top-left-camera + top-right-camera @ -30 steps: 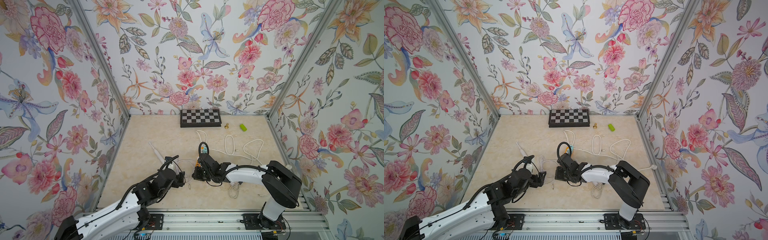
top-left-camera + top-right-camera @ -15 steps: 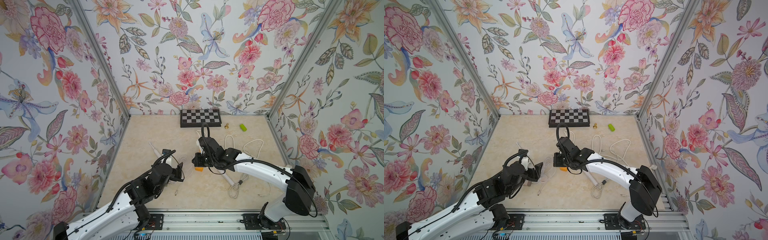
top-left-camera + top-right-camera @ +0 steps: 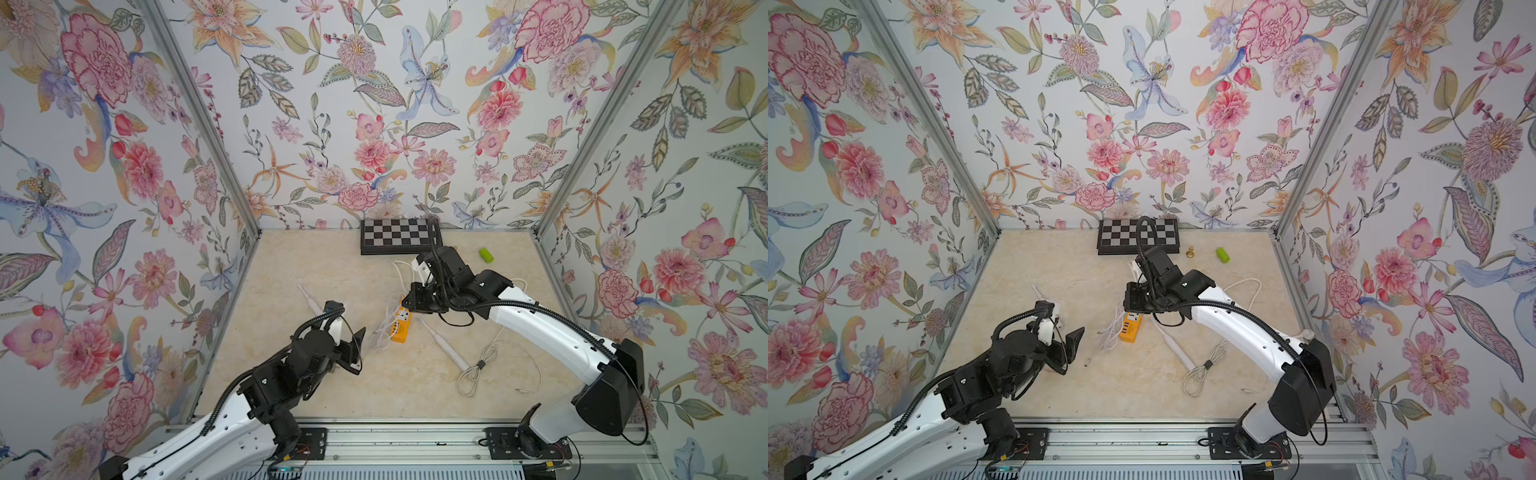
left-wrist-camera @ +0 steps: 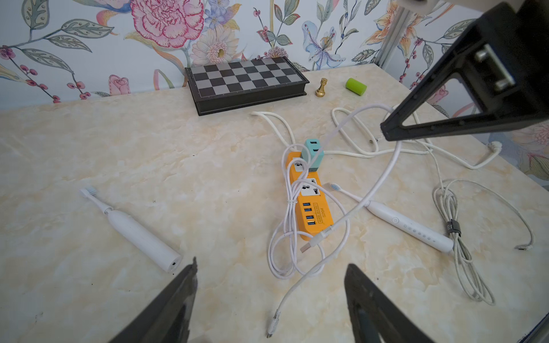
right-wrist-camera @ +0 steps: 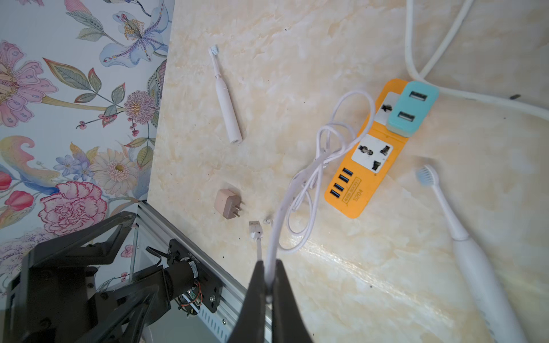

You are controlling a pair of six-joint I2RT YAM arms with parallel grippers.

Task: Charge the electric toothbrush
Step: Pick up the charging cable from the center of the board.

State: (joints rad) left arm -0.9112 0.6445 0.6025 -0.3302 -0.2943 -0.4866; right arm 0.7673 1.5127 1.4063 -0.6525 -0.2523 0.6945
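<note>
Two toothbrushes show in both top views: plain toothbrush (image 3: 311,298) toward the counter's (image 3: 316,257) left edge, buttoned toothbrush (image 3: 444,346) mid-counter. Left wrist view: left gripper (image 4: 271,264) spread, empty. Right wrist view: right gripper (image 5: 269,264) clamping white cable (image 5: 274,237); pink plug (image 5: 227,203), unseen from the left wrist.

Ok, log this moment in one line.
right hand: shut on white cable | left hand: open, empty | toothbrushes: both lying flat

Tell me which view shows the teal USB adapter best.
The right wrist view: the teal USB adapter faces the lens, both ports clear. The left wrist view shows it smaller, a white cable crossing it. In both top views the right arm hides it.
</note>
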